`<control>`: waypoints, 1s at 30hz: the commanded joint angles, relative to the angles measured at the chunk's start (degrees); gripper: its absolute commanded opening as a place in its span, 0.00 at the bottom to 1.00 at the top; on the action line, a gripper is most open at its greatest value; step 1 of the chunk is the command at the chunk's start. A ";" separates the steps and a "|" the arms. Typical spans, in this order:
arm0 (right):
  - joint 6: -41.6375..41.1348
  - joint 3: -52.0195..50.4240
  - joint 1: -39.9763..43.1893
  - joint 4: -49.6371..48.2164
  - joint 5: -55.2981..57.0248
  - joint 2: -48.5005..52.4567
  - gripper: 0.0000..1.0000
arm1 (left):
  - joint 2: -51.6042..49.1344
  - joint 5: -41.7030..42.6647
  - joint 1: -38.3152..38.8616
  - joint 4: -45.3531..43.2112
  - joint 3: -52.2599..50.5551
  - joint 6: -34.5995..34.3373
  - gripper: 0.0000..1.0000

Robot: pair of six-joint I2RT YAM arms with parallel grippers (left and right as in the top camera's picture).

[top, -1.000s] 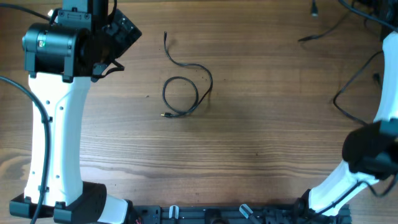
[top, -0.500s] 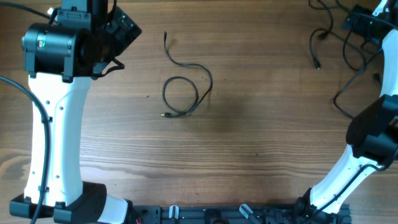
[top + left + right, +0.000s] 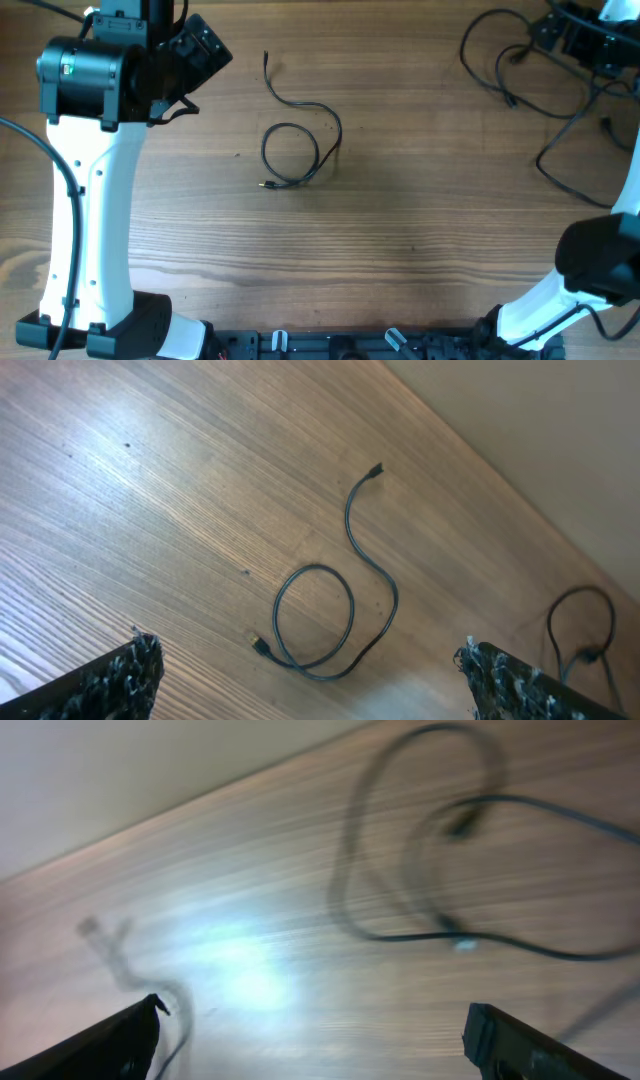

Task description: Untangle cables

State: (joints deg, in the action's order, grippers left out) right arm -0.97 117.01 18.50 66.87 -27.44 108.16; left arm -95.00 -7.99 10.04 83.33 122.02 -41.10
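One thin black cable (image 3: 291,156) lies alone on the wooden table, curled into one loop with a tail running up. The left wrist view shows the same cable (image 3: 349,598) and its gold plug tip (image 3: 258,644). My left gripper (image 3: 205,52) hovers left of it, open and empty (image 3: 308,662). More cables (image 3: 515,57) lie in loose crossing loops at the far right. My right gripper (image 3: 566,36) is just over their right part. In the blurred right wrist view its jaws stand wide, nothing between them (image 3: 315,1022), and cable loops (image 3: 440,840) lie beyond.
Another black cord (image 3: 545,160) bends along the right edge beside the right arm (image 3: 600,250). The left arm's white link (image 3: 90,200) stands over the left side of the table. The table's far edge (image 3: 520,470) runs close behind the cables.
The right arm came back in from the far right corner, and its jaws opened. The cables there spread out leftward into a wide loop. The left arm and lone cable stayed put.
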 commanded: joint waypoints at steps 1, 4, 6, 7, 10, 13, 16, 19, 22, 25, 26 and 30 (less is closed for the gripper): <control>8.46 0.00 -6.36 3.72 -10.03 -0.15 1.00 | -0.59 1.33 -0.17 -0.17 0.13 3.65 1.00; 8.20 -1.75 -13.05 4.17 -9.94 0.11 0.99 | -0.66 1.27 -0.22 -0.59 0.13 3.63 1.00; 5.16 -3.52 -17.90 3.74 -9.20 0.98 0.96 | -0.66 1.29 -0.72 -1.18 0.13 3.58 1.00; 2.82 -4.15 -19.91 3.65 -7.69 1.57 0.95 | -0.66 1.29 -1.16 -1.29 0.13 3.52 1.00; -4.55 -8.52 -26.36 1.29 -4.24 3.39 0.84 | -0.66 1.29 -3.87 -1.33 0.13 3.37 1.00; -10.86 -14.97 -30.73 -4.31 -1.88 3.41 0.68 | -0.66 1.29 -6.21 -1.31 0.11 3.37 1.00; -16.31 -21.16 -34.07 -10.08 -1.07 3.41 0.55 | -0.66 1.31 -6.69 -1.20 0.09 3.39 1.00; -21.05 -26.99 -37.53 -16.98 -1.05 3.41 0.54 | -0.66 1.31 -6.69 -1.22 0.09 3.39 1.00; -26.27 -32.06 -40.46 -22.40 -0.98 3.72 0.53 | -0.66 1.31 -6.69 -1.20 0.09 3.37 1.00; -31.41 -36.76 -43.45 -29.05 -1.05 5.07 0.53 | -0.66 1.31 -6.69 -1.20 0.09 3.39 1.00; -32.17 -37.13 -44.04 -29.86 -0.96 5.68 0.53 | -0.66 1.31 -6.69 -1.20 0.09 3.39 1.00; -33.75 -37.16 -46.38 -31.21 -0.46 9.20 0.53 | -0.66 1.31 -6.69 -1.20 0.09 3.39 1.00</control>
State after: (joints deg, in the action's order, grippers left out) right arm -31.14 80.55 -26.26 36.93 -29.23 114.17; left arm -95.04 -6.96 3.57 82.26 122.02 -38.59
